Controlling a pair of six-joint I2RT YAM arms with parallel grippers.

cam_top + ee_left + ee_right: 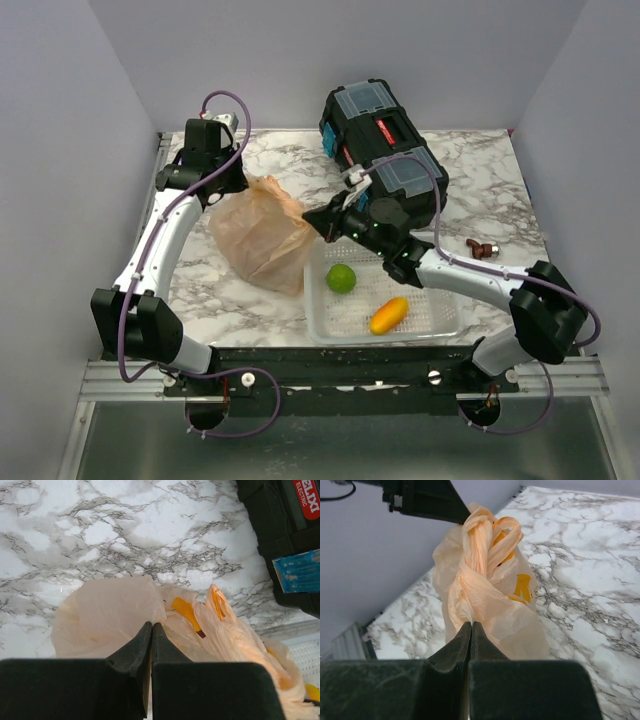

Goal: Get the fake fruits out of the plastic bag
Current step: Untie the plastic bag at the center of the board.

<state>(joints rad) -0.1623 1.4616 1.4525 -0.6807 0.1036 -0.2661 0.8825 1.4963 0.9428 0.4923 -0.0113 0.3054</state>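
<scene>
Plastic bag contents hidden behind film; yellow patches, print or fruit unclear. Small brown-red thing at right: too small to identify. Black toolbox, white basket cut by left-wrist view's right edge.

The table has a white top with grey swirls, like marble. Plain pale grey walls stand on three sides: the back wall, the left wall and the right wall. A metal rail runs along the near edge. The light is soft and even.
</scene>
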